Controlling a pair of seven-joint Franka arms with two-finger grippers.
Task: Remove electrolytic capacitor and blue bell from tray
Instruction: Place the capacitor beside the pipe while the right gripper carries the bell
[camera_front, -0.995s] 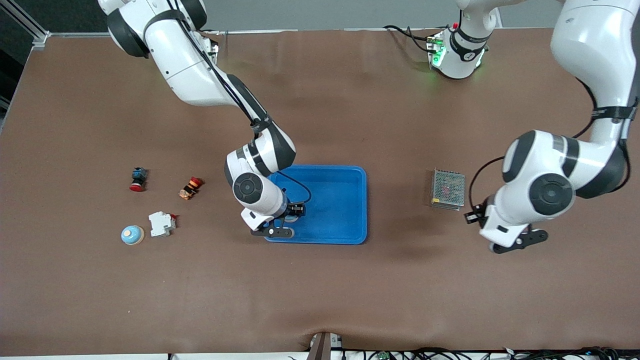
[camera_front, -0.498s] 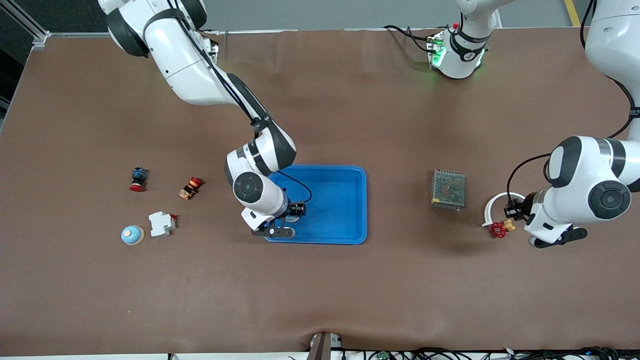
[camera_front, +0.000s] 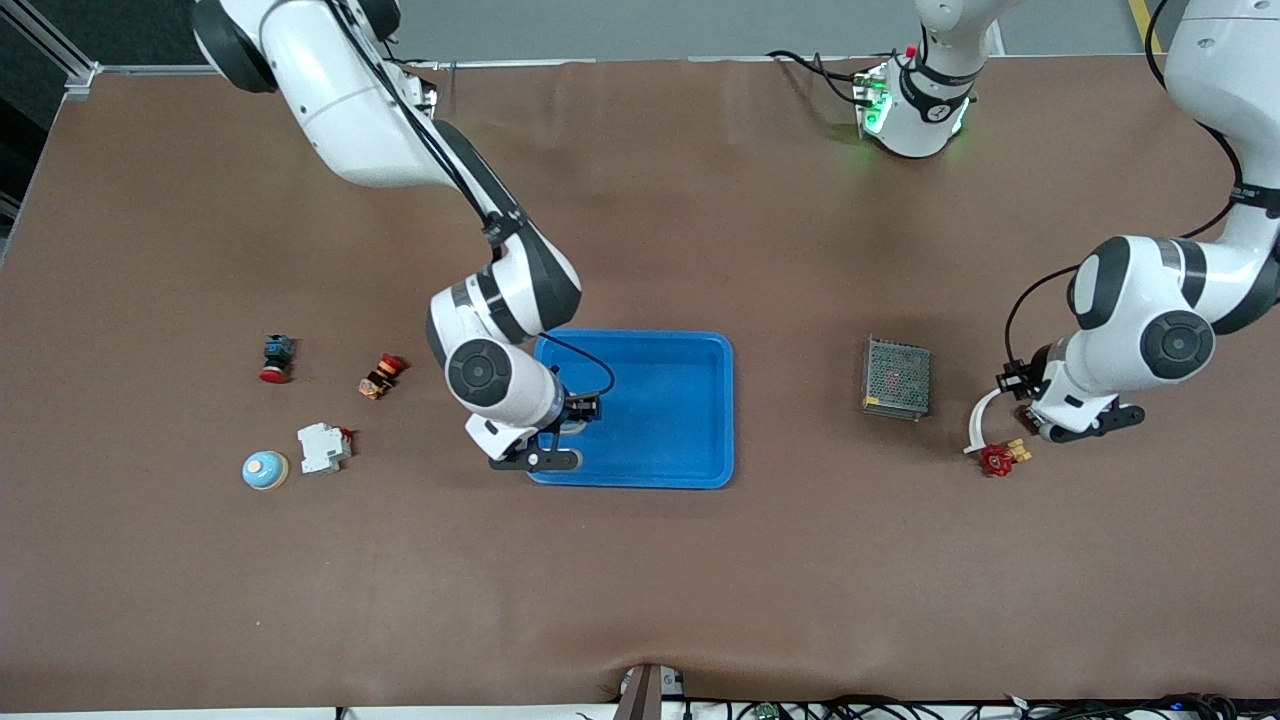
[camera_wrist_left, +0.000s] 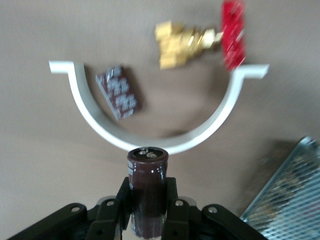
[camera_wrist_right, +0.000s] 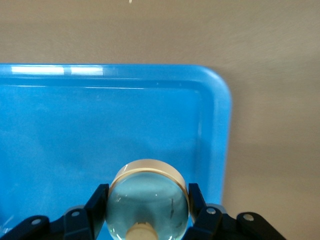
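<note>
My right gripper (camera_front: 560, 428) is shut on a light-blue bell (camera_wrist_right: 148, 192) with a cream rim, low over the corner of the blue tray (camera_front: 690, 400) at the right arm's end. The tray floor (camera_wrist_right: 100, 125) is bare under it. My left gripper (camera_front: 1035, 420) is shut on a dark brown capacitor (camera_wrist_left: 147, 175) and holds it upright above a white curved bracket (camera_wrist_left: 150, 144). A second dark capacitor (camera_wrist_left: 118, 92) lies flat inside that bracket's arc.
A brass valve with a red handle (camera_front: 998, 458) lies by the bracket (camera_front: 975, 420). A metal mesh box (camera_front: 896, 377) stands between bracket and tray. Toward the right arm's end lie another blue bell (camera_front: 265, 469), a white breaker (camera_front: 322, 447) and two push buttons (camera_front: 381, 374) (camera_front: 275, 357).
The left arm swung away from the mesh box toward its own end of the table, uncovering the bracket and valve. The right gripper shifted slightly with the bell.
</note>
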